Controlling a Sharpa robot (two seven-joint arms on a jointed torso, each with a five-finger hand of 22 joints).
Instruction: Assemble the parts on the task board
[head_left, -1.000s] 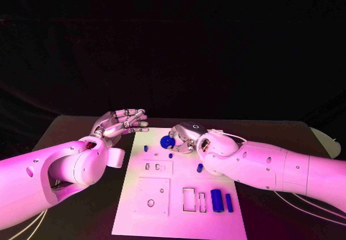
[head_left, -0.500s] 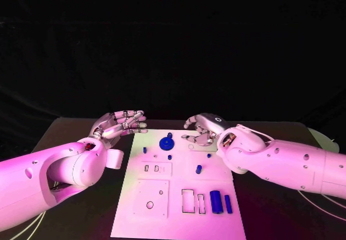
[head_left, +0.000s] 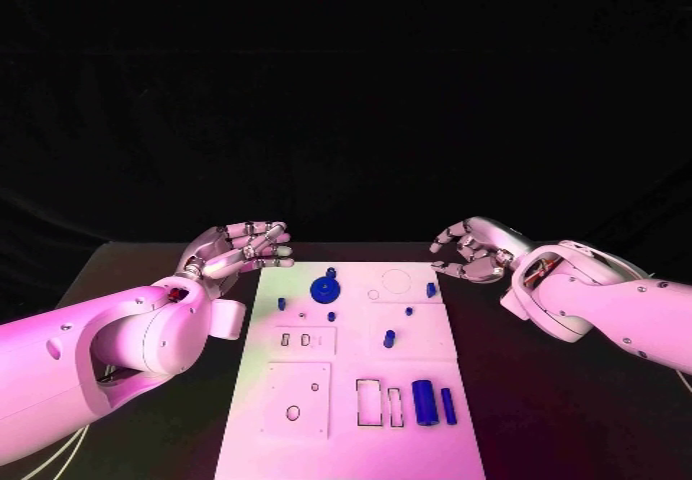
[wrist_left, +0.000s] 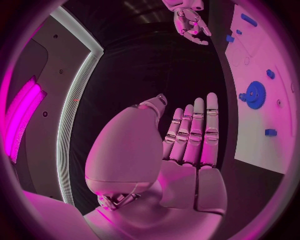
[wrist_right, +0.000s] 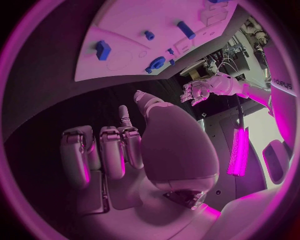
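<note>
The white task board (head_left: 346, 375) lies in the middle of the table. On its far part a blue gear (head_left: 326, 290) sits flat, with a small blue peg (head_left: 330, 271) just beyond it. A blue block (head_left: 431, 289) and a few small pegs (head_left: 389, 339) are scattered mid-board. A blue cylinder (head_left: 424, 400) and a thin bar (head_left: 449, 404) lie near the front right slots. My left hand (head_left: 238, 250) hovers off the board's far left corner, fingers straight, holding nothing. My right hand (head_left: 470, 250) hovers off the far right corner, fingers loosely bent, empty. The gear (wrist_left: 255, 94) also appears in the left wrist view.
Rectangular slots (head_left: 372, 400) and a round hole (head_left: 293, 412) are cut in the board's near half. Bare black table (head_left: 159, 270) lies on both sides of the board. In the right wrist view the board (wrist_right: 125, 25) carries the gear (wrist_right: 156, 63) and the block (wrist_right: 103, 49).
My right hand has lifted off the gear and drawn back to the right, off the board. The gear stays on the board. My left hand has barely moved.
</note>
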